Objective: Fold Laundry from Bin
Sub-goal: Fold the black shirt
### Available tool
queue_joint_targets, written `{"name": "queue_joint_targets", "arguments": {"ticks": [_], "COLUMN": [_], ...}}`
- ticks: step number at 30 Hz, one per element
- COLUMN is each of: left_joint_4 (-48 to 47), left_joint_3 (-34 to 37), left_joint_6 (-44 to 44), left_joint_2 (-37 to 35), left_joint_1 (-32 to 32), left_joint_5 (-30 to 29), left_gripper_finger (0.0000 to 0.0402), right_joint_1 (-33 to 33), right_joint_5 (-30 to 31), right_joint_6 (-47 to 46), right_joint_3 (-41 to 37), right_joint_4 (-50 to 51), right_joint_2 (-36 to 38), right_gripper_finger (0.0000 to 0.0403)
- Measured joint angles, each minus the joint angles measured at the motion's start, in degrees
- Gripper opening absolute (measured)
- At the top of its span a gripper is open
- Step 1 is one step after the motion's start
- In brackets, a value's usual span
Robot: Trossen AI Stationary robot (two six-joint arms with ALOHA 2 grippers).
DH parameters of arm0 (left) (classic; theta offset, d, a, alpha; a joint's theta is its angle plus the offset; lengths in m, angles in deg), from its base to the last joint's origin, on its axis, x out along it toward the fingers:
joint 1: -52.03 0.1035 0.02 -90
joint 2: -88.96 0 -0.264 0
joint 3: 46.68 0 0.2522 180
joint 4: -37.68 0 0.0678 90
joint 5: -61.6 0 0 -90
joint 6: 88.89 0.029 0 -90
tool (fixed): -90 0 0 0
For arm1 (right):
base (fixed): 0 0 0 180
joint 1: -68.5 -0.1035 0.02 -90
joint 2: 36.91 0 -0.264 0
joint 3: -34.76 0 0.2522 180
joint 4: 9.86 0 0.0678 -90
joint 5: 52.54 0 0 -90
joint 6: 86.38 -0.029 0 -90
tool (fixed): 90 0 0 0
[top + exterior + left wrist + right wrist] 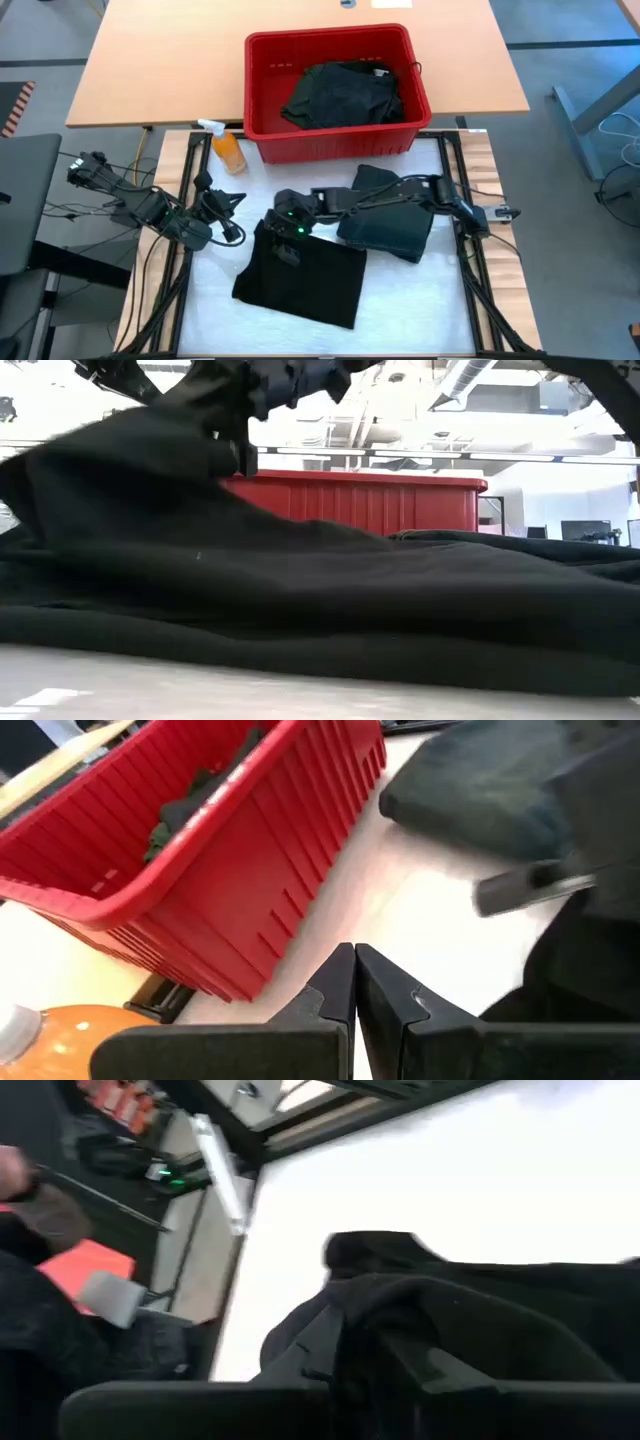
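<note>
A black garment (pixel 305 275) lies folded on the white table top in front of me. My right gripper (pixel 283 238) reaches across from the table's right and is shut on the garment's far-left corner. A folded dark green garment (pixel 392 228) lies under the right arm. The red bin (pixel 330 36) stands at the far side with more dark laundry (pixel 345 95) bunched inside. At the table's left, near the orange bottle, my left gripper (pixel 355 980) is shut on nothing and points toward the bin. My right gripper has the black garment's far-left corner (pixel 400 1295) between its two fingers, coming from the table's right and slanting down. The cloth rises to the fingers (pixel 150 450) there; the rest of it lies on the table. Whether it holds one layer or several, I cannot tell.
An orange spray bottle (pixel 229 150) stands by the bin's near-left corner, close to my left gripper. Black frame rails and cables run along both sides of the table. White table top shows near the front edge and between the bin and the garments.
</note>
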Motion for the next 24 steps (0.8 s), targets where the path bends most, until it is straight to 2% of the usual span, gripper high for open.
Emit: {"name": "queue_joint_targets", "arguments": {"ticks": [6, 13, 17, 20, 22, 24], "left_joint_4": [-0.3, -0.3, -0.2, 0.7, 4.3, 11.6], "left_joint_3": [1.0, 1.0, 1.0, 1.1, 2.1, 4.6], "left_joint_6": [-0.1, 0.1, -0.3, -1.7, -2.4, -0.5], "left_joint_2": [0.0, 0.0, 0.0, 0.1, 1.2, 2.7], "left_joint_1": [0.0, 0.0, 0.0, 0.0, 0.0, 0.0], "left_joint_5": [0.7, 0.8, 2.0, 7.6, 12.2, 15.7], "left_gripper_finger": [0.0000, 0.0000, 0.0000, 0.0000, 0.0000, 0.0000], "right_joint_1": [1.5, 3.7, 5.2, 4.6, 2.4, -1.0], "right_joint_5": [0.3, -0.6, -0.9, -0.7, 2.7, 8.1], "right_joint_6": [1.0, 1.1, 4.4, 9.7, 13.4, 15.2], "right_joint_3": [5.8, 6.3, 6.3, 6.4, 6.2, 3.2], "right_joint_4": [2.7, 3.9, 12.3, 24.2, 33.0, 36.2], "right_joint_2": [-4.8, -3.0, 0.5, 3.4, 4.8, 6.4], "right_gripper_finger": [0.0137, 0.0236, 0.0254, 0.0254, 0.0255, 0.0255]}}
